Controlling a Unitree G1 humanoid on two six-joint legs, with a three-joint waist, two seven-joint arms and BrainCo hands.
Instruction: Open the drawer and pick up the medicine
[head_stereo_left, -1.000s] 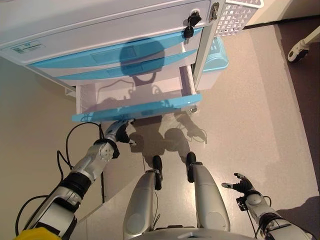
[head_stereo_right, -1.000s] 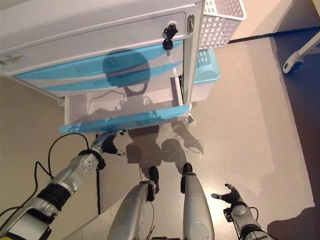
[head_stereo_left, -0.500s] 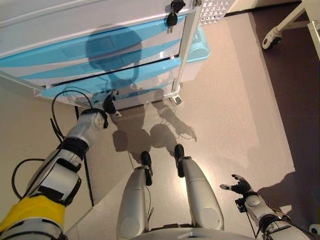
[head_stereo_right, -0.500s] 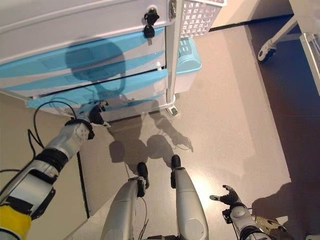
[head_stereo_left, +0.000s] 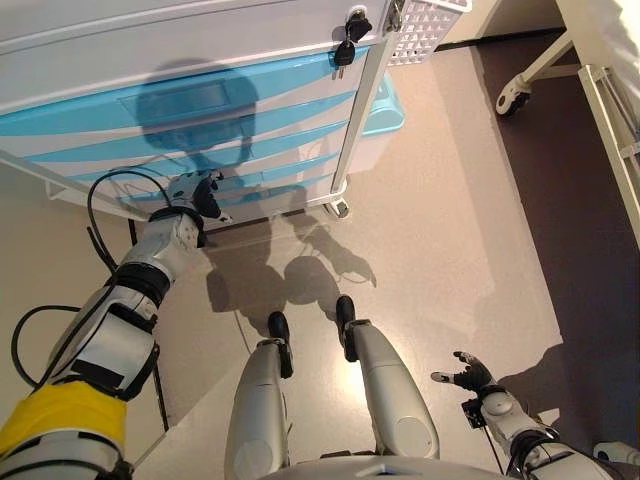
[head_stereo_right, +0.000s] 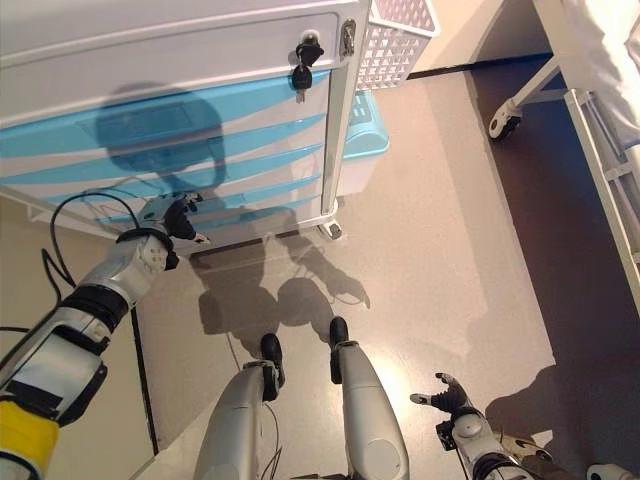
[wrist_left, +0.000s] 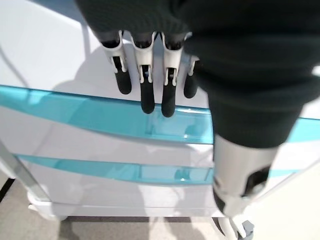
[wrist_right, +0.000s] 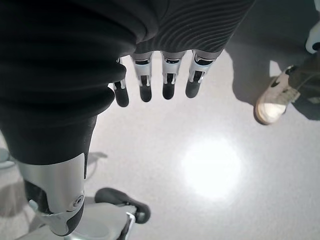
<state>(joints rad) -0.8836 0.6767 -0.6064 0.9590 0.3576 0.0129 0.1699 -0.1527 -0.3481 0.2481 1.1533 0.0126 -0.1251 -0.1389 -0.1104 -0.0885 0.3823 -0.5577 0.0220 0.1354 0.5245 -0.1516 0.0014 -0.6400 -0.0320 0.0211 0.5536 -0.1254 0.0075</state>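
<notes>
The white cabinet (head_stereo_left: 150, 40) has several drawers with blue fronts, all shut. My left hand (head_stereo_left: 195, 190) is at the front of the second-lowest drawer (head_stereo_left: 275, 188), near its left end. In the left wrist view its fingers (wrist_left: 145, 90) are straight and point at a blue handle strip (wrist_left: 100, 117), holding nothing. My right hand (head_stereo_left: 465, 376) hangs open and empty low on the right, over the floor; it also shows in the right wrist view (wrist_right: 155, 85). No medicine shows in any view.
Keys (head_stereo_left: 346, 40) hang in the lock at the cabinet's top right. A white mesh basket (head_stereo_left: 425, 20) hangs on its side above a blue-lidded bin (head_stereo_left: 385, 105). A wheeled frame (head_stereo_left: 515, 95) stands at the right. A person's shoe (wrist_right: 272, 102) is near my right hand.
The second-lowest drawer stood pulled out one second ago and is now shut. My left hand has moved in toward the cabinet with its front. The camera has shifted as well.
</notes>
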